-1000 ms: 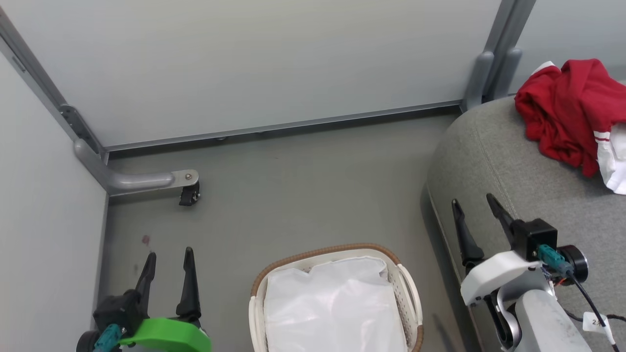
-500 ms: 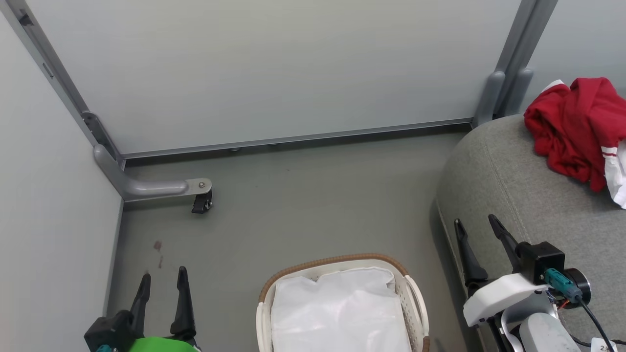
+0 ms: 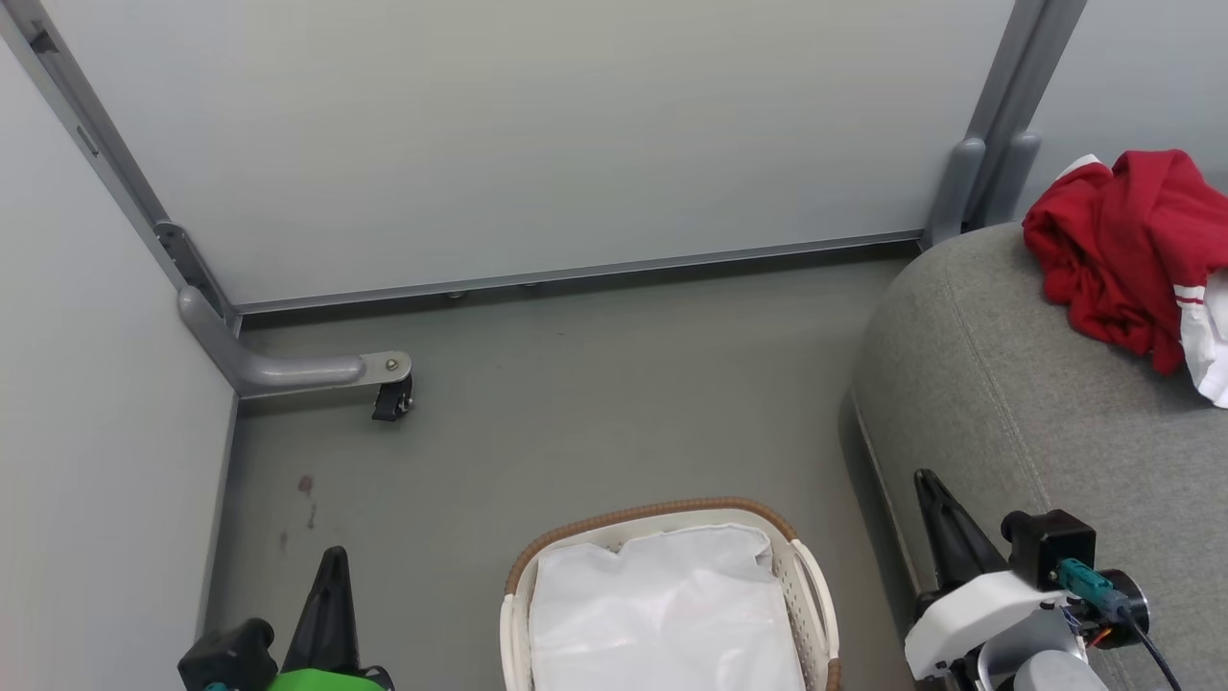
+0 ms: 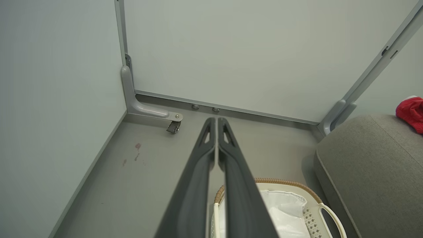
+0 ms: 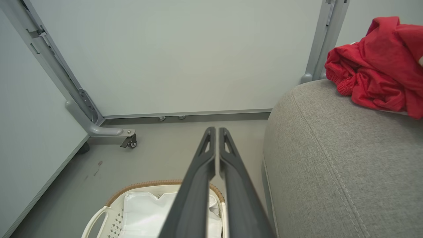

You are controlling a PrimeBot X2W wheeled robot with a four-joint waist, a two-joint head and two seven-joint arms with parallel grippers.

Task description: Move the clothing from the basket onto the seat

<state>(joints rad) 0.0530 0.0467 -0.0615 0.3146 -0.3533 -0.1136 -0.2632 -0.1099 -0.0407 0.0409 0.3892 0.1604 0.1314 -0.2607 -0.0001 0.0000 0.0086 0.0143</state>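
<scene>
Grey, smooth floor (image 3: 576,413) takes up the middle of the head view. It is closed in by pale partition panels (image 3: 528,134) set in grey metal frames. At the left a curved metal foot (image 3: 288,368) ends in one small black caster (image 3: 389,401), and a few reddish specks (image 3: 305,485) mark the floor below it. At the lower left the left gripper (image 3: 333,561) points up the frame, its two dark fingers pressed together and holding nothing. At the bottom centre stands one basket (image 3: 662,507) of white perforated plastic with a brown woven rim, and one crumpled white liner (image 3: 662,614) lies inside it. At the lower right the right gripper (image 3: 926,477) is likewise closed narrow and empty, in front of the left edge of the seat (image 3: 1007,384). The seat is one large grey upholstered sofa with a rounded corner and a stitched seam. The clothing (image 3: 1113,240) lies on the seat at the upper right as one bunched heap of bright red soft fabric, with white striped trim and a white part at the frame's right edge. How many garments make up the heap cannot be told.
</scene>
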